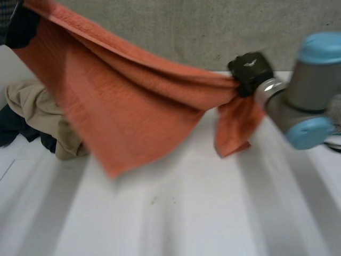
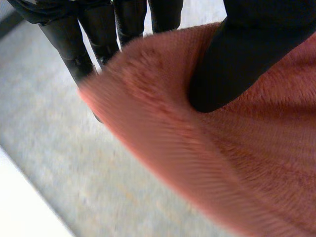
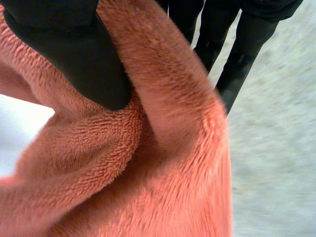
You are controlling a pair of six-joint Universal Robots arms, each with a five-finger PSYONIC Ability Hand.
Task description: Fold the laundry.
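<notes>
Hanging in the air between your two hands, the towel point(image 1: 133, 106) stretches above the table point(image 1: 186, 213), sagging over its middle. It is orange, fluffy and doubled along its top edge. Your left hand point(image 2: 237, 59) pinches one top corner, thumb against fingers point(image 2: 98, 34). Your right hand point(image 3: 74, 54) pinches the top edge near the other end. A clothes pile point(image 1: 37, 114) lies by the table's left edge.

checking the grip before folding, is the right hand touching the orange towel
Touching. In the right wrist view the right hand presses its thumb into the orange towel, pinching it against its fingers.
</notes>
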